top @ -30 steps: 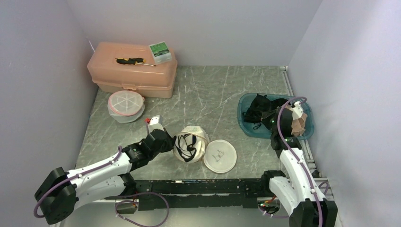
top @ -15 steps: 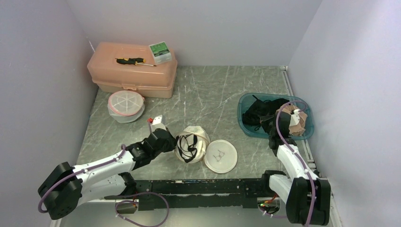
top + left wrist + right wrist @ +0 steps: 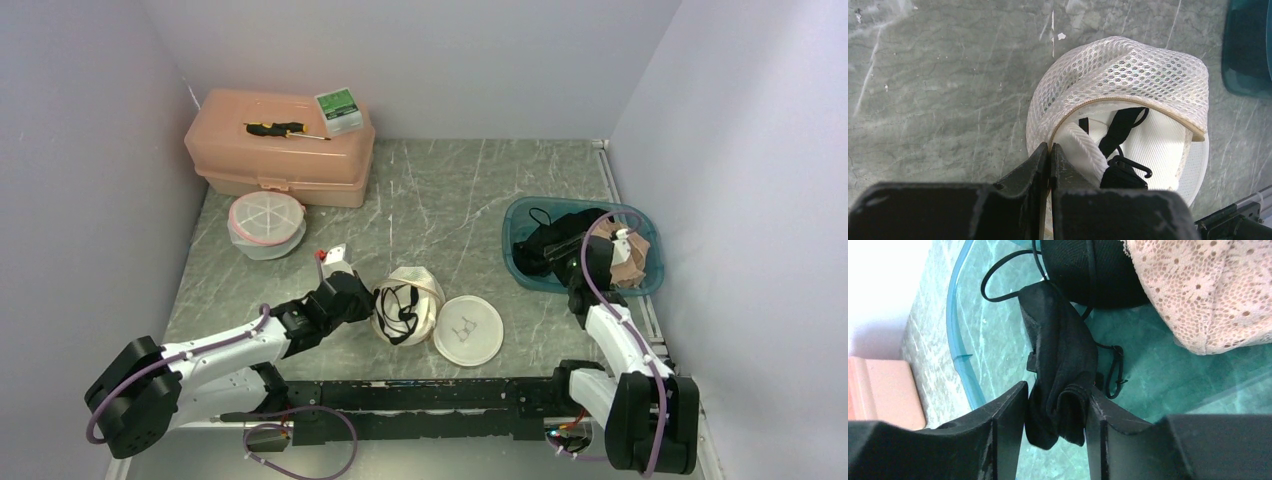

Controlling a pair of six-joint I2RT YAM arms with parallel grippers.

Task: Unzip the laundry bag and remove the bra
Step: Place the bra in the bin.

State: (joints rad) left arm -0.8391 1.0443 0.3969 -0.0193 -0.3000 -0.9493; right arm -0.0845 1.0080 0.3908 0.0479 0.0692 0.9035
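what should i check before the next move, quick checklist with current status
1. Laundry bag unzipped: ok, its mouth gapes.
2. Left end effector pinching the bag's rim: ok.
3. Bag emptied: not ok, a black strap shows inside.
4. Black garment over the teal tray: ok.
5. Right end effector clear of that garment: not ok, fabric sits between its jaws.

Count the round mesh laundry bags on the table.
2. A closed bag sits in front of the peach toolbox; an open bag lies near the front centre, its rim pinched by the left gripper. The disc beside it looks like its lid.
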